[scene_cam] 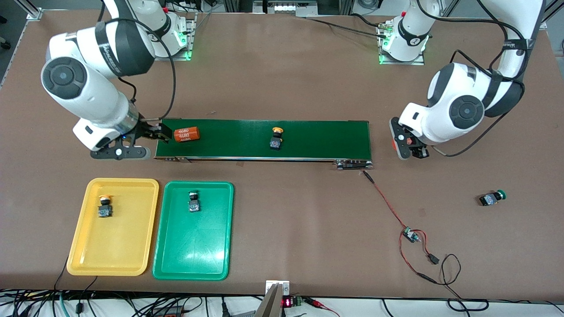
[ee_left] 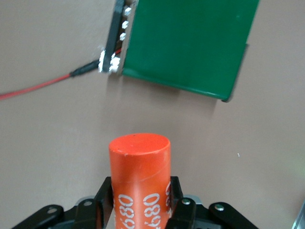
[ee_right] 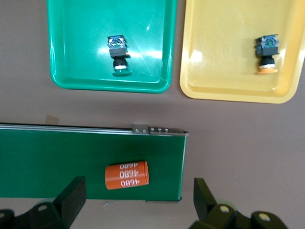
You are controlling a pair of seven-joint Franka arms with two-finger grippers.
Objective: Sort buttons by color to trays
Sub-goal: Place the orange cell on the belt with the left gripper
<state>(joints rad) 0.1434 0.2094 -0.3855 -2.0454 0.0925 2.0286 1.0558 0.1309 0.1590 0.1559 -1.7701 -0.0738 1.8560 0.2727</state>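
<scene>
A yellow-orange button (scene_cam: 276, 138) stands on the dark-green conveyor belt (scene_cam: 317, 136). A second yellow-orange button (scene_cam: 105, 206) lies in the yellow tray (scene_cam: 132, 251), also in the right wrist view (ee_right: 266, 53). One green button (scene_cam: 193, 201) lies in the green tray (scene_cam: 207, 255), also in the right wrist view (ee_right: 118, 54). Another green button (scene_cam: 492, 197) lies on the table toward the left arm's end. My right gripper (scene_cam: 159, 132) is open over the belt's end, beside an orange cylinder (ee_right: 127, 175). My left gripper (scene_cam: 407, 144) is shut on another orange cylinder (ee_left: 139, 183), off the belt's other end.
A red and black wire with a small circuit board (scene_cam: 410, 234) runs from the belt's motor end (scene_cam: 352, 164) across the table toward the front camera. The two trays sit side by side, nearer to the front camera than the belt.
</scene>
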